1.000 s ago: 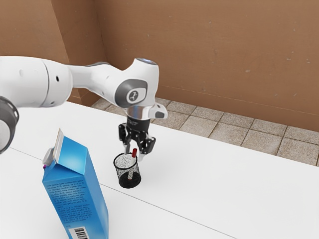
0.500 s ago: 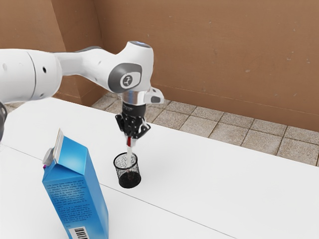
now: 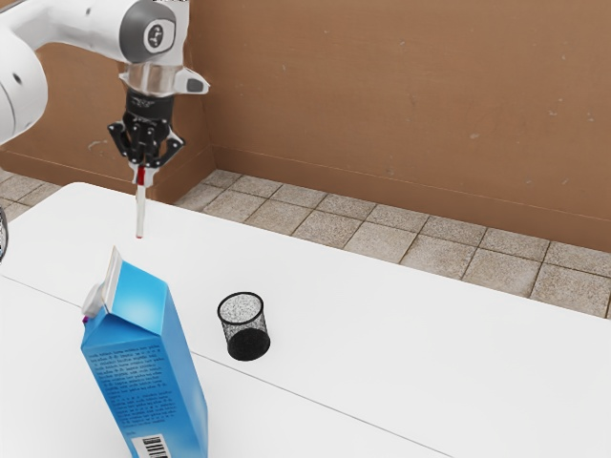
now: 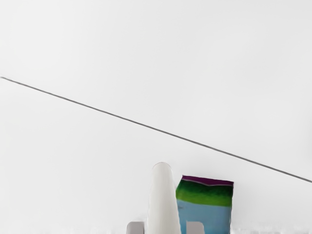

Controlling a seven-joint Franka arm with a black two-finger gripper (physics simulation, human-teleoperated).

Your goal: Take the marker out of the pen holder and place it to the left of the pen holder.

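A plain brown wall [image 3: 410,105], lightly flecked with small pale marks, rises beyond the table's far edge. A low band [image 3: 382,194] of the same brown runs along its foot. Toward the exterior view's left, a brown wall section [image 3: 76,114] juts forward, its side face meeting the main wall in a vertical corner. The floor [image 3: 358,219] is laid with square, mottled grey-beige tiles with darker joints, showing past the far edge. The table [image 3: 382,315] is smooth and white, with a rounded far corner at the exterior view's left. One thin dark seam [image 3: 315,394] crosses its top in a straight line. The light is soft and even.
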